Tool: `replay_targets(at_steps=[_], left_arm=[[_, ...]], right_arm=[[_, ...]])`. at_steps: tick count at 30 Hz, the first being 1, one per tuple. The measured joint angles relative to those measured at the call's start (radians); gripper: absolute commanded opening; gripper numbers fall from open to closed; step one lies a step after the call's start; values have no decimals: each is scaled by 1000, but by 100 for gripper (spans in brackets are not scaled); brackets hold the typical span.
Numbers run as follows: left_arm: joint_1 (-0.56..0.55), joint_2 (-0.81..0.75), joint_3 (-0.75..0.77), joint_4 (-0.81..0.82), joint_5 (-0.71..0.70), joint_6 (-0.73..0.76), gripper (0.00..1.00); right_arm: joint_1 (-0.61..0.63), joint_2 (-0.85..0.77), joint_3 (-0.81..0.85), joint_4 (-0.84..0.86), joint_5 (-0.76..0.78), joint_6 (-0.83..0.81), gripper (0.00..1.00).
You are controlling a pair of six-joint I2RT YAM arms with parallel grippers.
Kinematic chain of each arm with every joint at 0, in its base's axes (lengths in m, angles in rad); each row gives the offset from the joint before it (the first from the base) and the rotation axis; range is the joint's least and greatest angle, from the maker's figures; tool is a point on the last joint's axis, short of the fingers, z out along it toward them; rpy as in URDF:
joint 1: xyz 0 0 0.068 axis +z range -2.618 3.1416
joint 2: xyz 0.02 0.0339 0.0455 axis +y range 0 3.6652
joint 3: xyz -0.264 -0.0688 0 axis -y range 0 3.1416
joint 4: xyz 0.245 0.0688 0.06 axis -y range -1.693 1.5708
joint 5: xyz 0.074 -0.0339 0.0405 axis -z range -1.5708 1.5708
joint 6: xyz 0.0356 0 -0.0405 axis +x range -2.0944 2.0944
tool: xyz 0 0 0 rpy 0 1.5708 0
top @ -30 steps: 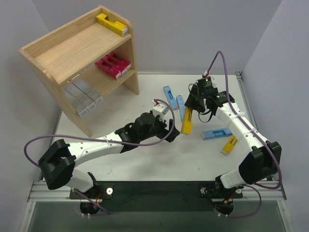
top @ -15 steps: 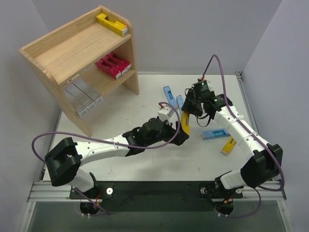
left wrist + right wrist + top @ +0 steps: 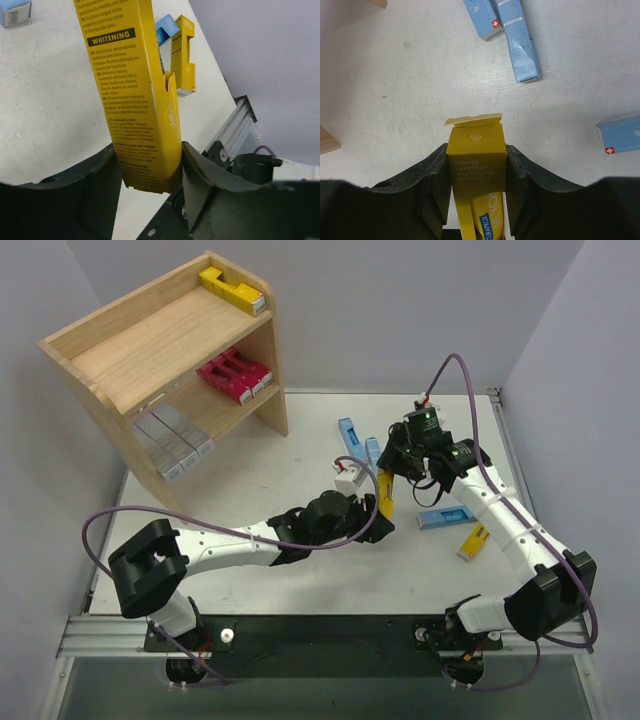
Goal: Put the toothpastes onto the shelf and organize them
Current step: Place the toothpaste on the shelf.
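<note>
Yellow rectangular toothpaste carton (image 3: 385, 496) is held tilted over the white table (image 3: 250, 475), gripped at both ends. I see my left gripper (image 3: 149, 170) closed on its lower end and my right gripper (image 3: 476, 165) closed on its upper end. The light wooden two-tier shelf (image 3: 120, 352) stands well apart at far left, with another yellow carton (image 3: 232, 290) on its top tier.

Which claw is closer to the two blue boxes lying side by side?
Right. The right gripper sits just beside the blue boxes; the left gripper, holding the same yellow carton, is farther away.
</note>
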Motion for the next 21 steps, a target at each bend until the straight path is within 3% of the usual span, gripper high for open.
replay_targets(at_steps=[4, 7, 13, 16, 21], left_arm=[[-2, 0, -11, 35, 3, -26, 36], [-4, -2, -32, 63, 0, -32, 31], [-4, -15, -47, 66, -29, -35, 28], [3, -40, -47, 60, -49, -34, 28], [36, -126, -46, 44, -84, -33, 27]], right_arm=[[-1, -14, -6, 7, 0, -1, 41], [-1, -22, -12, 6, -2, -1, 48], [-2, -35, -13, 4, -10, -3, 76], [-3, -64, -13, 1, -12, -17, 85], [-8, -174, 20, -12, -4, -52, 89]])
